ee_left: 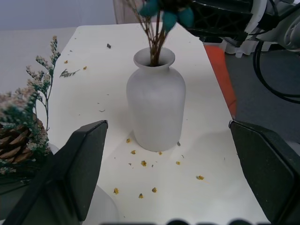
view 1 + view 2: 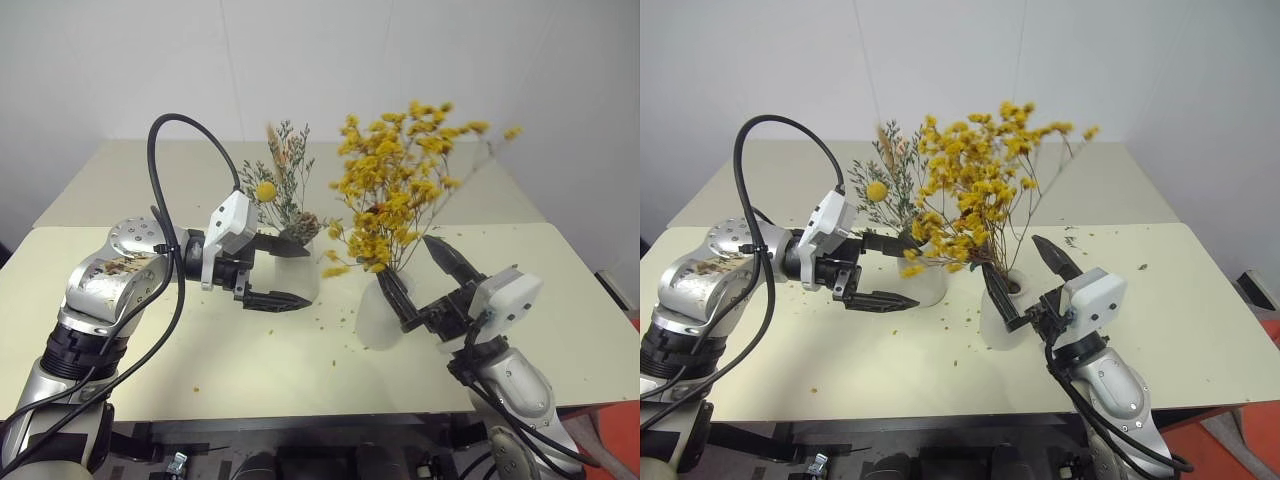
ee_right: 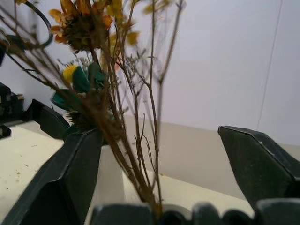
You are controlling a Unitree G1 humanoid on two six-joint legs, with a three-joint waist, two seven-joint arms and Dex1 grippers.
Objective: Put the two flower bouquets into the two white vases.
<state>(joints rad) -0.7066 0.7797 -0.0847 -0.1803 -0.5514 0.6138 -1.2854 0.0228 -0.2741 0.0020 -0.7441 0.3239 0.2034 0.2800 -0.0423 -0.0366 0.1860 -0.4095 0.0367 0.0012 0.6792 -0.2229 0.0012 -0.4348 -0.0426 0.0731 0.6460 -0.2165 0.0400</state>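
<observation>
Both bunches stand in vases at the middle of the frame. The yellow bunch point(image 2: 400, 170) sits in the round vase point(image 2: 378, 315), with the right gripper point(image 2: 425, 275) spread wide around its stems, seemingly not touching them. Left of it, the grey-green bunch point(image 2: 283, 190) rises from the tall vase point(image 2: 925, 280). The left gripper point(image 2: 275, 272) gapes wide across that vase, holding nothing. Yellow crumbs point(image 1: 143, 163) dot the table point(image 2: 560, 300).

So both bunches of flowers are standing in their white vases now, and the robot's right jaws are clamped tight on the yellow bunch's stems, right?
Not quite. Both bunches are in vases, but the right gripper has its jaws open around the bushy yellow-orange dried bouquet in the short rounded white ceramic vase. The right wrist view shows both fingers apart from the stems.
</observation>
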